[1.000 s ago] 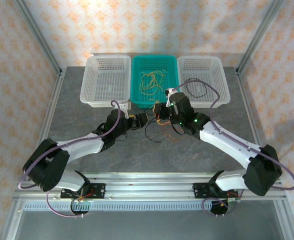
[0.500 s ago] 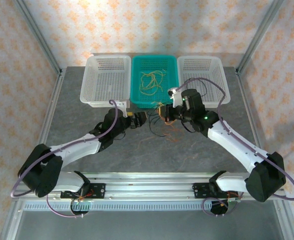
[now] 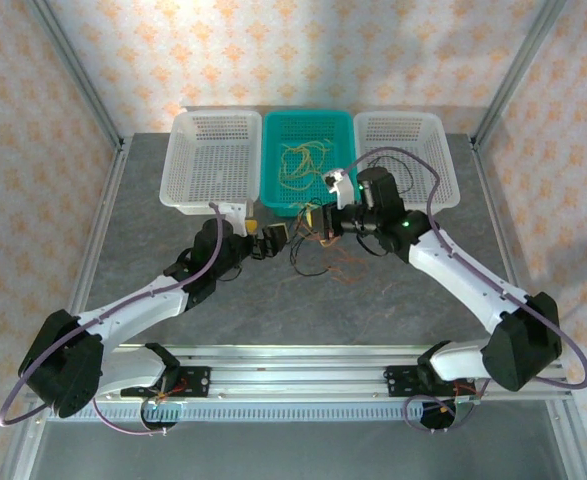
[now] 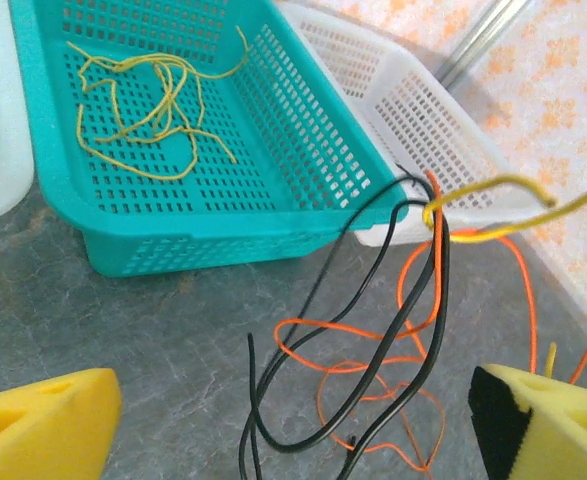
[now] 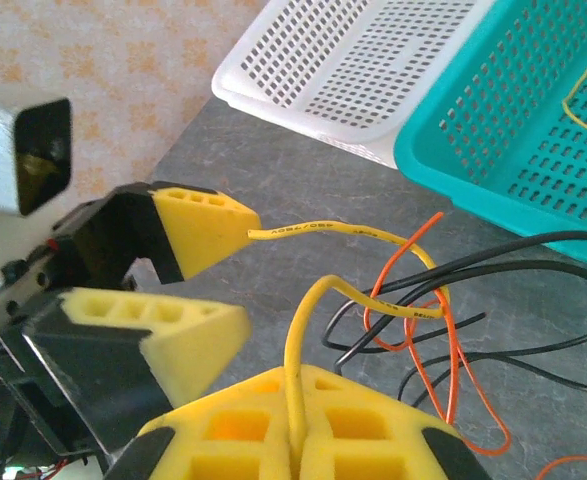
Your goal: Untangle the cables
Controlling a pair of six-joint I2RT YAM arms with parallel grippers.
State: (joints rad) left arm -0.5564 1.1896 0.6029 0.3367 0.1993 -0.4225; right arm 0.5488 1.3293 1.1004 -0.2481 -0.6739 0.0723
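The cables are a tangle of black (image 4: 413,300), orange (image 4: 373,365) and yellow (image 4: 503,210) wires on the grey table in front of the teal basket (image 3: 345,150), seen from above as a tangle (image 3: 318,258). My right gripper (image 5: 298,395) is shut on the yellow cable (image 5: 303,340), which loops up through the black (image 5: 513,262) and orange (image 5: 443,330) strands. The yellow cable's free end lies close to a fingertip (image 5: 198,230) of my left gripper (image 3: 273,240). My left gripper (image 4: 293,440) is open, with the black loops hanging beyond its fingertips. More yellow wires (image 4: 153,110) lie inside the teal basket (image 4: 63,190).
White baskets stand left (image 3: 213,160) and right (image 3: 408,160) of the teal one along the table's far edge. The right white basket (image 4: 423,120) holds a black wire (image 3: 398,185). The two grippers are close together just in front of the teal basket.
My left arm has lifted slightly and its jaws have spread a little wider. My right arm has turned its wrist, keeping its grip on the yellow cable and shifting the tangle.
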